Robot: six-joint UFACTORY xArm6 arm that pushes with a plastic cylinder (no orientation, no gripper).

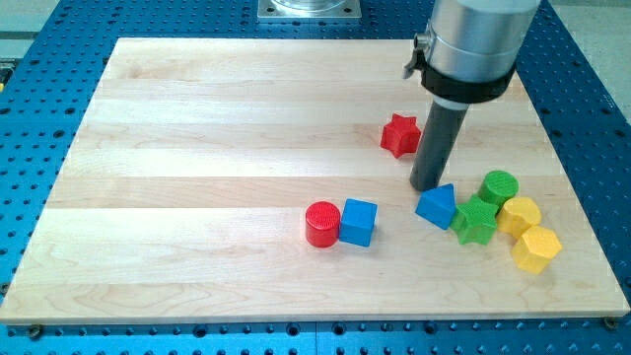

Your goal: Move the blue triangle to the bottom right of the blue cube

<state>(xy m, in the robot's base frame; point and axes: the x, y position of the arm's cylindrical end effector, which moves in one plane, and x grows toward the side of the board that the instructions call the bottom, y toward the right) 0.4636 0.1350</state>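
OK, camera view: my tip (426, 187) sits down on the wooden board (197, 128), just above the blue triangle (437, 206), touching or nearly so; it's a bare rod, holding nothing. The triangle lies to the view's right of the blue cube (359, 222), apart. Red cylinder (321, 224) touches the cube's left side. Green star (475, 221) crowds the triangle's right.

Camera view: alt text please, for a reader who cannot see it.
My tip rests at the blue triangle's upper-left edge, right of the blue cube, which touches a red cylinder. A red star and green and yellow blocks sit nearby on the wooden board.
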